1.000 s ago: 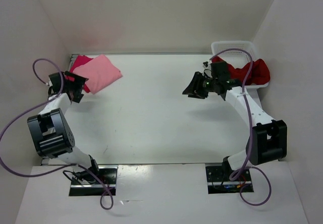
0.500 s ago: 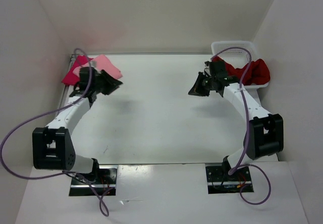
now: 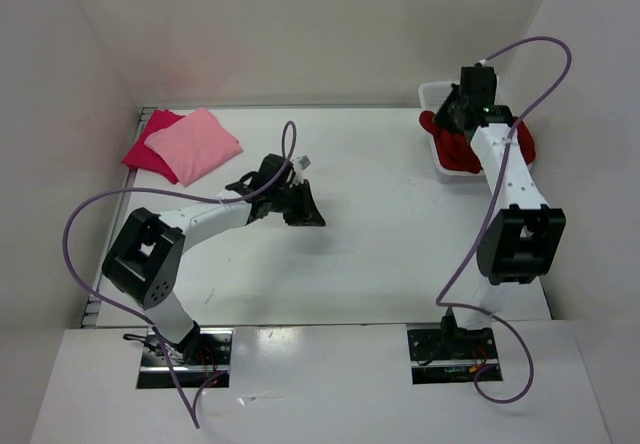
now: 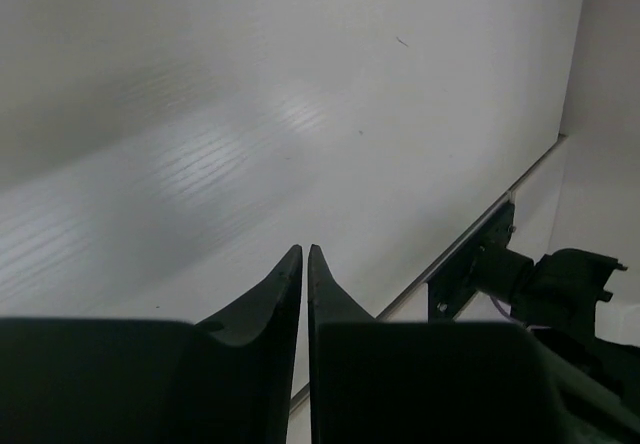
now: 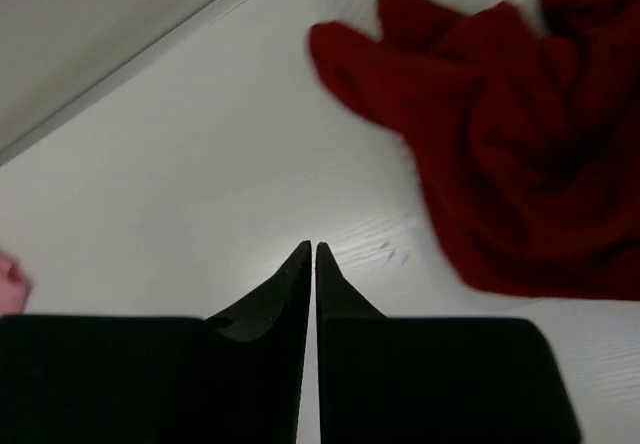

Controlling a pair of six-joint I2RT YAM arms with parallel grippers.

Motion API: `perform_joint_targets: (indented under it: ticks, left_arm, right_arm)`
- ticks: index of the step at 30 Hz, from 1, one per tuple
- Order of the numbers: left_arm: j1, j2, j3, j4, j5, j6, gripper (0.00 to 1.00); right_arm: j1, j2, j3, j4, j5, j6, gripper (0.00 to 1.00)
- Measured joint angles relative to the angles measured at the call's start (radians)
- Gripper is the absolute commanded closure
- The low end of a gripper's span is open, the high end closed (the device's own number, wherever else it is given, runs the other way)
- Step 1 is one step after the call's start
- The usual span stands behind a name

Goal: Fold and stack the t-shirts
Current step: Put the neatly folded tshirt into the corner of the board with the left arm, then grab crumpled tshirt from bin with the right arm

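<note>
At the back left lies a folded light pink t-shirt (image 3: 195, 144) on top of a crimson-pink t-shirt (image 3: 143, 152). A dark red t-shirt (image 3: 455, 151) is crumpled in and over the white basket (image 3: 435, 92) at the back right; the right wrist view shows this dark red t-shirt (image 5: 510, 154) just right of the fingers. My left gripper (image 3: 312, 212) (image 4: 304, 249) hangs over bare table near the middle, shut and holding nothing. My right gripper (image 3: 455, 114) (image 5: 313, 246) is raised beside the basket, shut and holding nothing.
White walls close in the table at the back and on both sides. A purple cable loops from each arm. The right arm's base mount (image 4: 500, 264) shows at the table's near edge. A sliver of the light pink shirt (image 5: 8, 276) shows at the frame's left edge.
My left arm has swung from the pink stack to the middle of the table, its jaws closing. My right arm has risen and moved back to the basket, jaws closed.
</note>
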Motion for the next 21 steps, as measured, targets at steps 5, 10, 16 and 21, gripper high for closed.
perform_joint_targets:
  ticks: [5,10,16,21]
  left_arm:
    - [-0.019,0.004,0.045,0.014,0.034,0.043,0.85]
    - [-0.018,0.004,0.015,0.02,0.058,0.049,0.81]
    - [-0.018,0.002,0.007,0.005,0.056,0.076,0.76]
    - [-0.018,0.002,0.008,0.004,0.06,0.079,0.76]
  right_arm:
    - [-0.105,0.113,0.066,-0.028,0.146,-0.007,0.49]
    - [-0.194,0.224,0.174,-0.072,0.185,-0.012,0.37]
    - [-0.202,0.216,0.132,-0.096,0.199,-0.018,0.34]
    - [-0.196,0.155,0.032,-0.102,0.221,-0.03,0.3]
